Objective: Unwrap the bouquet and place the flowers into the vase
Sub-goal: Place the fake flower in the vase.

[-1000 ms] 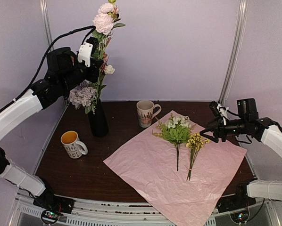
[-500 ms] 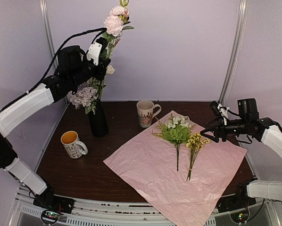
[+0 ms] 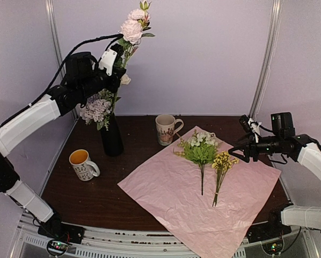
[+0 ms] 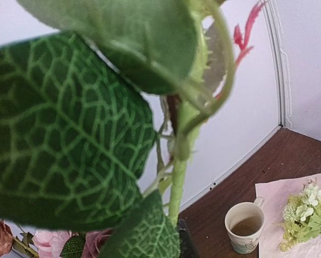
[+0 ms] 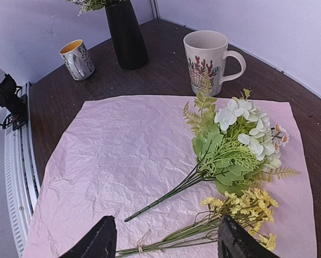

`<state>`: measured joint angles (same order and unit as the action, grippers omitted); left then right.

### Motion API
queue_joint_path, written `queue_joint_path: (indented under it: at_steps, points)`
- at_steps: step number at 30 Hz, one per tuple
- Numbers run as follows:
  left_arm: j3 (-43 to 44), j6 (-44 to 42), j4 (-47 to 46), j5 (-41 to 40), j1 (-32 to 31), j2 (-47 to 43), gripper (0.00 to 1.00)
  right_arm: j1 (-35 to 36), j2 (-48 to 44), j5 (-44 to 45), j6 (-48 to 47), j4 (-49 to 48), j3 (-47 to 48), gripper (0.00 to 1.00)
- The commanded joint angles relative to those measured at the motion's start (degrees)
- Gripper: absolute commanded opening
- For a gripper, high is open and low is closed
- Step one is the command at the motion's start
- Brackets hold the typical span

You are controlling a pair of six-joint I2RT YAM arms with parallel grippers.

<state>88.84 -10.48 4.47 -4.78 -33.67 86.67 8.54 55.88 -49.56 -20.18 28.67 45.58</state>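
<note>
On the paper (image 5: 112, 156) | right wrist alone shows twine (image 5: 141, 248) binding yellow sprig (image 5: 246, 207)

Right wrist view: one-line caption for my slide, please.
Open right gripper above the spread pink paper; white-flowered sprig and yellow sprig lie on it, black vase, cream mug and orange-lined mug beyond.

Two mugs out there, cream mug (image 3: 167, 129) and orange-lined mug (image 3: 83, 164); one black vase (image 3: 111, 138); one pink paper sheet (image 3: 166, 193); two sprigs on it, white sprig (image 3: 200, 148), yellow sprig (image 3: 223, 161).
</note>
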Motion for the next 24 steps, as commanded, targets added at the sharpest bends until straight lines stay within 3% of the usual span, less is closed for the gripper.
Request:
queue_joint_path:
  at_steps: [1,9,24]
  points:
    - [3.41,-0.33,4.98,1.41,0.76,-1.63,0.0,-0.45,0.15,-1.05,-0.53,-0.19,-0.02,0.65]
    - [2.9,-1.1,5.97,1.09,0.76,-1.19,0.0,-0.53,0.1,-0.98,-0.47,-0.19,-0.06,0.65]
    - [-4.12,5.11,-6.4,8.13,5.9,1.15,0.0,-1.19,-0.33,-1.24,-0.67,-0.01,-0.14,0.65]
